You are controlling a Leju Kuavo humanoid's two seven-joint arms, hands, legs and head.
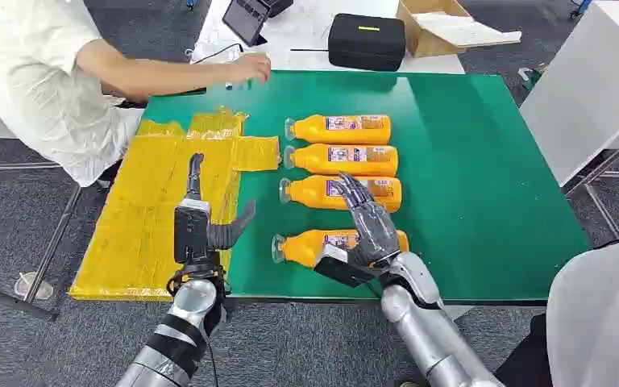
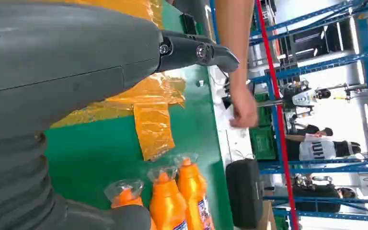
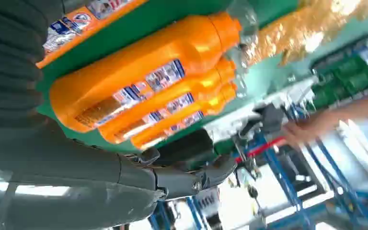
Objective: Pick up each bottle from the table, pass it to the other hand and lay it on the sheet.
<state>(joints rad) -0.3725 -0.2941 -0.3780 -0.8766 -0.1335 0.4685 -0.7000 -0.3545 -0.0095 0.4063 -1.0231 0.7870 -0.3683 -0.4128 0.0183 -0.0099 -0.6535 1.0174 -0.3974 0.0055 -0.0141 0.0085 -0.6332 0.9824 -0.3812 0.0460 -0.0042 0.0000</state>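
Starting at the left, the yellow sheet (image 1: 157, 218) is lying over the left end of the green table (image 1: 483, 193), and no bottle is resting on it, so by my reading nothing has been delivered yet. A person's hand (image 1: 250, 66) is reaching in at the table's far edge, beyond the sheet. The left hand (image 1: 201, 218) is hovering above the sheet's right border, fingers spread, holding nothing, apparently waiting for a handover. Moving right of the sheet, four orange bottles are lying in a column, caps pointing toward the sheet. The right hand (image 1: 368, 222) is spreading its fingers over the nearest bottle (image 1: 322, 244), reaching across toward the second bottle (image 1: 340, 192); nothing is gripped yet. The third bottle (image 1: 340, 159) and the far bottle (image 1: 338, 128) are lying untouched. All four transfers are looking outstanding.
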